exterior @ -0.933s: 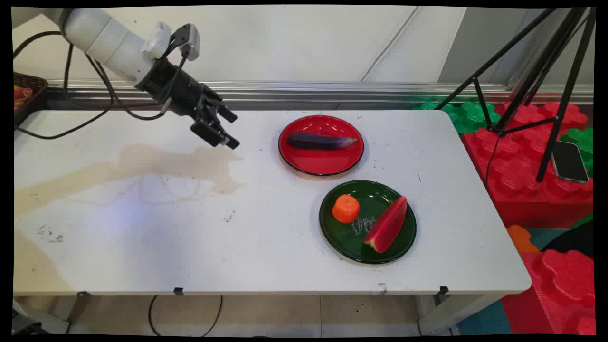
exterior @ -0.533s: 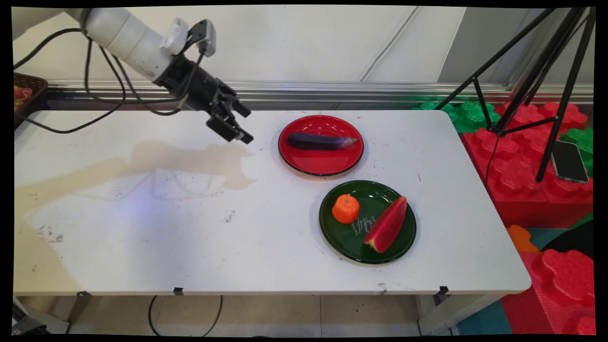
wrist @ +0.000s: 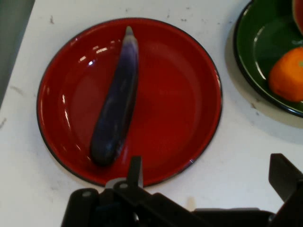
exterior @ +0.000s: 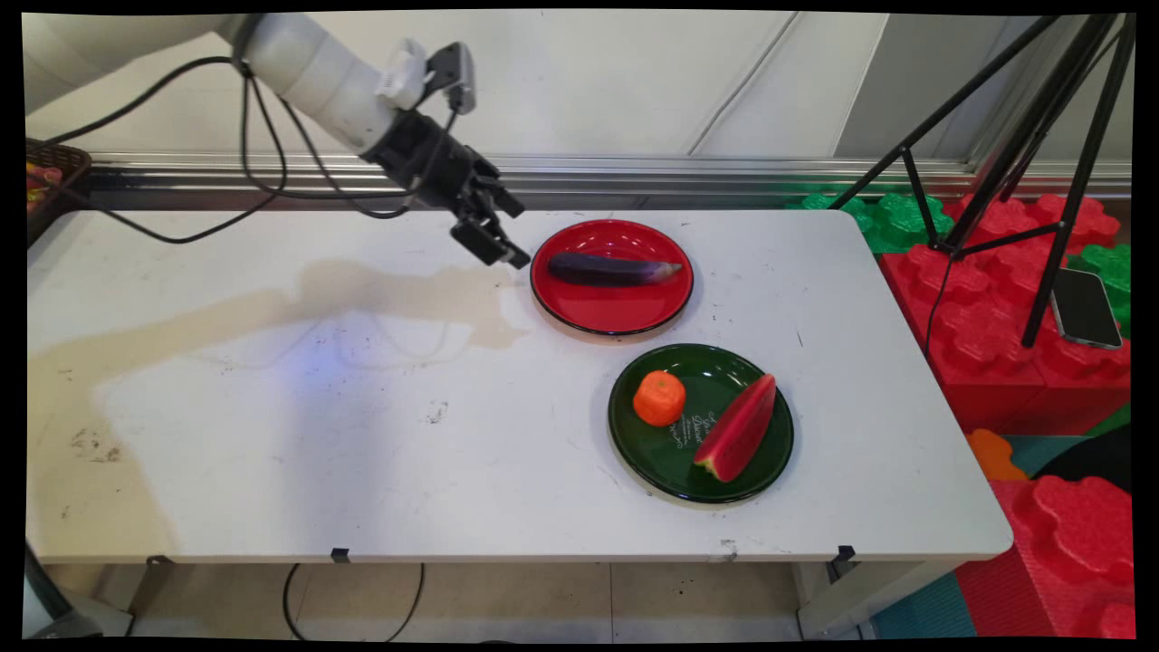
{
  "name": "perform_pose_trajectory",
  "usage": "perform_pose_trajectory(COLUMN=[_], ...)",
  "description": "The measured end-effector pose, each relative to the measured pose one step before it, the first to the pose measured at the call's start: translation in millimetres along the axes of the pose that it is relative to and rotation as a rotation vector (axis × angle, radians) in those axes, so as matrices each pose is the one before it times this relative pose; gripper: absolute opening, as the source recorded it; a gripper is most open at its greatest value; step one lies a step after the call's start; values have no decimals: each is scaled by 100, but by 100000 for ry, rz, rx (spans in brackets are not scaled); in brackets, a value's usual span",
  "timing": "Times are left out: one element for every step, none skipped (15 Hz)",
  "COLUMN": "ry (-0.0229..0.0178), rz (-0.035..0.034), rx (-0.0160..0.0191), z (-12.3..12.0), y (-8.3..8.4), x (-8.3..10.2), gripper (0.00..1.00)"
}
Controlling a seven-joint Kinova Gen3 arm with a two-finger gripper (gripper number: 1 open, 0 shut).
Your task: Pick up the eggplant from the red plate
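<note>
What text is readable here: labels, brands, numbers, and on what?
Green plate: pale script lettering at its centre, between the orange and the watermelon slice, too small to read.
Red plate, eggplant, table, gripper: no text visible.
Nothing else legible in either view.

Main: high, wide. Hand: close, perhaps steep; both share red plate [exterior: 612,312] [wrist: 189,118].
</note>
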Motion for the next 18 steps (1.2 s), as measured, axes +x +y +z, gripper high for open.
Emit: perform_pose_trajectory(ry=[-355,-519,-592,-871,-1325,-869,-969,-1405,-883,-1252,-713,-786,-846,-723,-433,-753,-814,-738], rz=[555,571,537,739,1081,747,841,1281,743,965,478,521,702,495,275,507,581,543], rx=[420,378,274,228,190,100,25,-169,-123,198,127,138,118,-92,-114,-202,-206,-150], z=[835,828,725,859,1247,786,920,1286,927,1250,741,758,766,627,395,591,645,603], y=[-323,-347,-314,-394,-588,-365,-429,-550,-396,-590,-368,-401,-423,-344,-220,-333,-390,-394], x=[491,446,335,350,396,202,240,246,219,275,173,169,148,107,59,77,78,80], gripper=[100,100,100,100,100,100,100,100,100,100,100,100,100,100,100,100,100,100])
